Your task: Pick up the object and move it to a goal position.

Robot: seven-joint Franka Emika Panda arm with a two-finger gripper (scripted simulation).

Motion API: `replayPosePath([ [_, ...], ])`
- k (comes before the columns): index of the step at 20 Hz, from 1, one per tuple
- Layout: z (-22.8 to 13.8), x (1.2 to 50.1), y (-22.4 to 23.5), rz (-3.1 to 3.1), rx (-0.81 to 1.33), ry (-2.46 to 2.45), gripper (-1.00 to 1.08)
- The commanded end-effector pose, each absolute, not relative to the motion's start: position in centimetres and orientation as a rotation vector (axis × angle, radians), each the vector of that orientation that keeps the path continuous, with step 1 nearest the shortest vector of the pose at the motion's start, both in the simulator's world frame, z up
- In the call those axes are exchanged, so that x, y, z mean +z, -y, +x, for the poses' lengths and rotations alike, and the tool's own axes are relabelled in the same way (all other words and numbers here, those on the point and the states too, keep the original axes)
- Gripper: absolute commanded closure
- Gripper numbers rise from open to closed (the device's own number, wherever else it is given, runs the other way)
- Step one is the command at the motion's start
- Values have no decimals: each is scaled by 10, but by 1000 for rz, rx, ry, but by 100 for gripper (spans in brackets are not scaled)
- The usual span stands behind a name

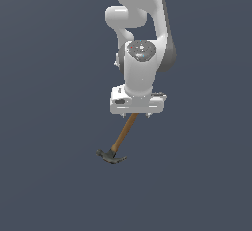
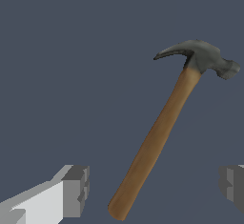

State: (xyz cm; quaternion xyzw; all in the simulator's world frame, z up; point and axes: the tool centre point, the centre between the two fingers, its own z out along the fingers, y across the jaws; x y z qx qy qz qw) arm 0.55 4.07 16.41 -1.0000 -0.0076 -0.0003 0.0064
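Small claw hammer (image 1: 117, 145), brown wooden handle, dark grey head, lying flat

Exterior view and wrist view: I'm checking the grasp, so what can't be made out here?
- Exterior view: the brown wooden handle's end, hidden behind the white gripper.
- Exterior view: the jaws, too small and hidden under the gripper body.
- Wrist view: the right grey finger, cut by the edge.

No readable text, label, brand, number or sign is showing anywhere in either view; every visible surface except the dark grey disc on the arm is appearing plain and unmarked.
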Motion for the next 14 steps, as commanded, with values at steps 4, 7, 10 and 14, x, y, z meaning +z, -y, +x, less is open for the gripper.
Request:
replayPosePath([
  [4,7,158,-39,-3127,1,-41,-92],
  [7,8,151,-38,-3125,2,-108,-92],
  [10,10,143,-35,-3119,3,-196,-92],
  [14,12,128,-31,-3106,5,-347,-92],
])
